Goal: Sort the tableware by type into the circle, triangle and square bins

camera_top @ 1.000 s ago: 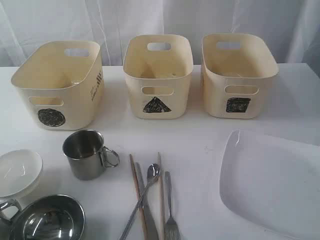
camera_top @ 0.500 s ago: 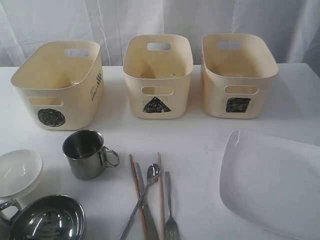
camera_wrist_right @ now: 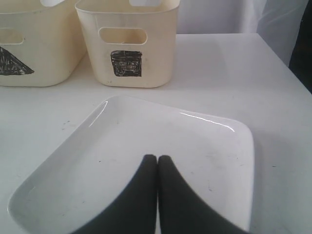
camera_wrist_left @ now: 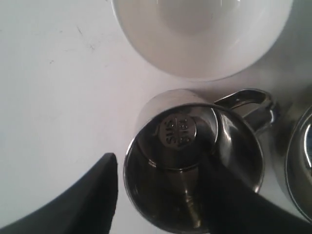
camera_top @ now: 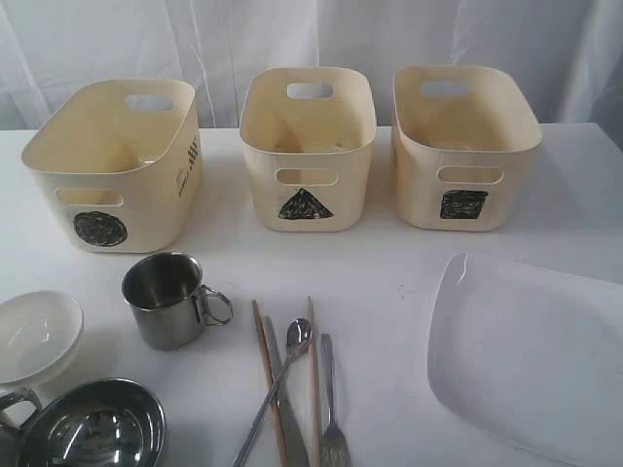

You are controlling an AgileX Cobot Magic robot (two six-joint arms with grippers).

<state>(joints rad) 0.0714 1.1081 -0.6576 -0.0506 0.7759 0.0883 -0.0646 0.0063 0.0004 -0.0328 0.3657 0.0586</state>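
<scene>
Bins: three cream tubs in a row across the upper frame of the exterior view; circle bin [camera_top: 146, 195] left, triangle bin [camera_top: 263, 185] centre, square bin [camera_top: 419, 190] right
Steel mug [camera_top: 167, 302]: upright on the white table [camera_top: 389, 263], left of centre, below the circle bin, handle pointing right
Small white bowl [camera_top: 37, 336]: left edge, near the mug
Steel bowl: lower left corner, cut by the frame
Cutlery: lower centre, bunched; chopsticks [camera_top: 265, 360], knife [camera_top: 284, 404], spoon [camera_top: 297, 336] slanting across them, fork [camera_top: 331, 409] rightmost
Plate [camera_top: 531, 360]: lower right, apart from the fork
Left gripper [camera_wrist_left: 161, 170]: fingers apart above a second mug's mouth, one outside the rim; contact cannot be told
Right gripper [camera_wrist_right: 157, 158]: fingers pressed together, holding nothing, over the plate
</scene>
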